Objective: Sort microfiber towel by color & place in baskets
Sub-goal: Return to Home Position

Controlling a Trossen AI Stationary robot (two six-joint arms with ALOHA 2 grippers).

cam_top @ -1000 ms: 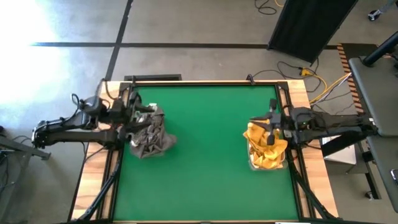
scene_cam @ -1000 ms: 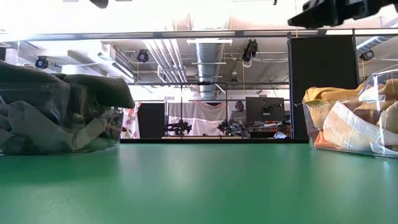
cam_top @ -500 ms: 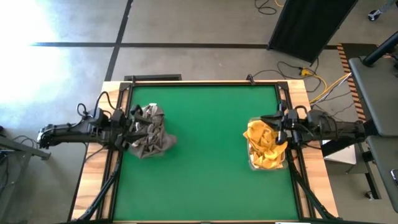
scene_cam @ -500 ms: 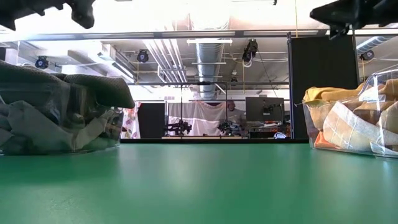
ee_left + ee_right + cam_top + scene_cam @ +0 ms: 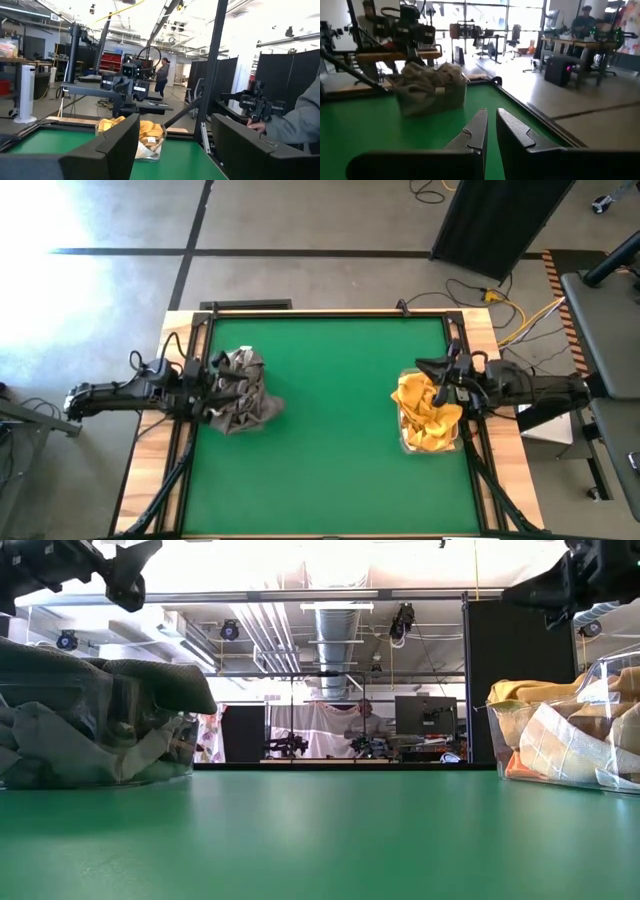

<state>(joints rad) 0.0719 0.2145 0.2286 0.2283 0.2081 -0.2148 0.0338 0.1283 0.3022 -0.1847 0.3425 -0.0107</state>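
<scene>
Left gripper point(image 5: 208, 381): fingers spread wide, holding nothing, above the grey pile.
Grey towels point(image 5: 240, 394): heaped in the left bin point(image 5: 150, 755), bulging above its rim.
Table point(image 5: 330, 430): green top between the two bins.
Yellow towels point(image 5: 425, 418): piled in the right bin point(image 5: 505, 745).
Right gripper point(image 5: 491, 114): fingers pressed nearly together, holding nothing, above the right bin's far end.

Left tool point(image 5: 207, 380) has come down lower above the grey towels point(image 5: 243, 398). Right tool point(image 5: 432, 367) has pulled back towards its own side, above the orange-yellow towels point(image 5: 425, 425). In the low view both now show lower and farther outward.
</scene>
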